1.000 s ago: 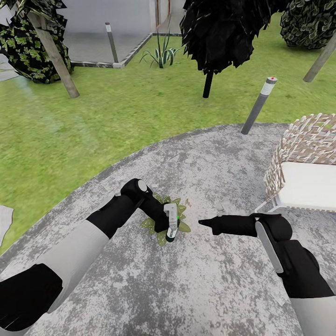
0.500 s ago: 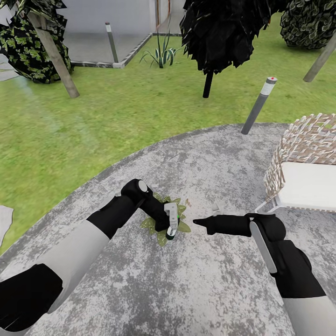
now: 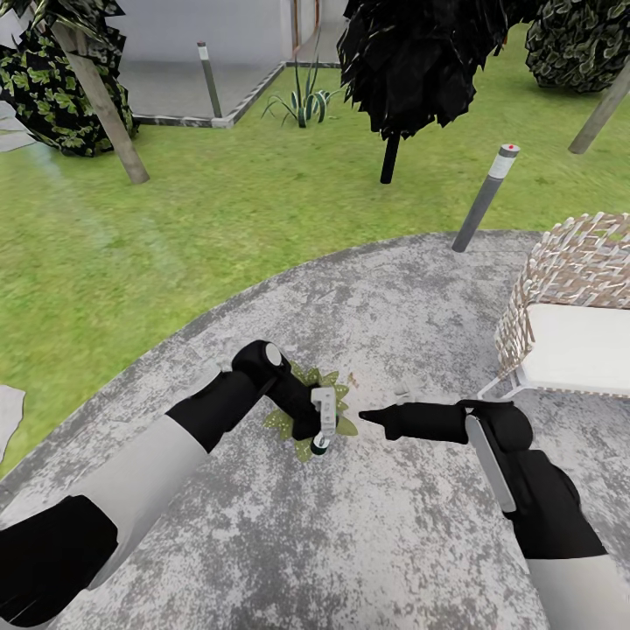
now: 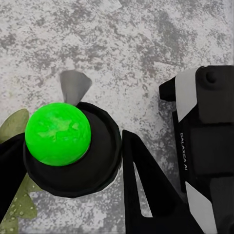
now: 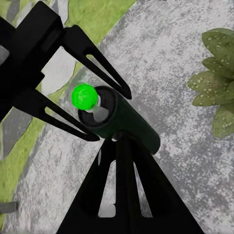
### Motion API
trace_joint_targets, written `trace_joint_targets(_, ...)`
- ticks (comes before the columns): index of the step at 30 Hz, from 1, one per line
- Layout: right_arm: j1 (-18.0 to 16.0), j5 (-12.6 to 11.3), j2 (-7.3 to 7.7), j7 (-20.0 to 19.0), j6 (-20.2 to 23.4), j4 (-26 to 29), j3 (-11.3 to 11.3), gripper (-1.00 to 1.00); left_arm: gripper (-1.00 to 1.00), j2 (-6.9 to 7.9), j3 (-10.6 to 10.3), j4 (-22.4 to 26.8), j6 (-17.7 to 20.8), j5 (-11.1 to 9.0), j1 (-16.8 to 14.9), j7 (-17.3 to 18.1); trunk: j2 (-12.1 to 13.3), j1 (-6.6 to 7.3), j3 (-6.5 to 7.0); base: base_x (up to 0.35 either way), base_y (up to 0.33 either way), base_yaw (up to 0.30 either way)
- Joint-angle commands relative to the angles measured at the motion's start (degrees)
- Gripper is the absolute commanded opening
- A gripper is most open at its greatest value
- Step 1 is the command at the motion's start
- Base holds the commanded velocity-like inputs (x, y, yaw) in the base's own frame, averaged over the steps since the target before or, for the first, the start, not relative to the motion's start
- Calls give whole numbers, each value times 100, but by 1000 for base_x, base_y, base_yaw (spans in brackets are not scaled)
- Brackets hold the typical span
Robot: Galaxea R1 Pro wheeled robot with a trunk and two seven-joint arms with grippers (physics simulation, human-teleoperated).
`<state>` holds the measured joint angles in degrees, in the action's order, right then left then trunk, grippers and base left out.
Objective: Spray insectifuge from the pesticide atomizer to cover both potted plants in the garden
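Observation:
My left gripper (image 3: 315, 420) is shut on the pesticide atomizer (image 3: 321, 441), a dark green bottle held just above a potted plant (image 3: 284, 423) with pale-speckled leaves on the stone patio (image 3: 367, 534). The left wrist view looks down on the atomizer's black top (image 4: 92, 170) with its bright green tip, several plant leaves (image 4: 14, 204) beneath. My right gripper (image 3: 366, 416) is shut and points left, a short gap from the atomizer. In the right wrist view its fingertips (image 5: 119, 146) point at the bottle (image 5: 134, 127) from just short of it, with the left gripper's fingers (image 5: 97, 63) around it and the plant (image 5: 217, 83) beside.
A wicker seat (image 3: 577, 262) with a white cushion stands at the right. A grey bollard lamp (image 3: 486, 197) rises at the patio's edge. Lawn (image 3: 175, 227) lies beyond, with a dark tree (image 3: 420, 61), an agave (image 3: 302, 103) and a palm trunk (image 3: 101, 101).
My right gripper has slid left, closer to the atomizer. The left arm has shifted slightly right and down over the plant, still holding the atomizer.

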<state>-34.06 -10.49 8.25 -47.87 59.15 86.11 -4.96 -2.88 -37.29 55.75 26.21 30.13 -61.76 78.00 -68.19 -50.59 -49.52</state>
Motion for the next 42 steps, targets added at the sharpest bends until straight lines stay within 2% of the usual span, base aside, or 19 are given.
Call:
trace_joint_targets(1,-4,-32,-86,15,35,3,-5,-100,-100,0,-3,6,60,26,-3,32,-3,0,-4,0,0,0)
trace_joint_targets(3,-4,-32,-217,14,35,3,-7,-100,-100,-2,-6,6,60,27,-3,32,-3,0,-4,0,0,0)
trace_joint_targets(6,-4,-32,-258,14,35,3,-6,-100,-100,4,-7,6,60,27,-3,38,-3,0,-4,0,0,0)
trace_joint_targets(27,-4,-32,-244,14,35,-6,4,-100,-100,-7,-23,65,53,20,41,47,-3,0,-4,0,0,0)
trace_joint_targets(35,-4,-32,-248,14,29,-6,4,-100,-100,-192,-29,67,58,24,41,40,-3,0,-4,0,0,0)
trace_joint_targets(42,-4,-32,-245,14,20,-6,1,-100,-100,-213,-67,67,58,24,41,45,-3,0,-4,0,0,0)
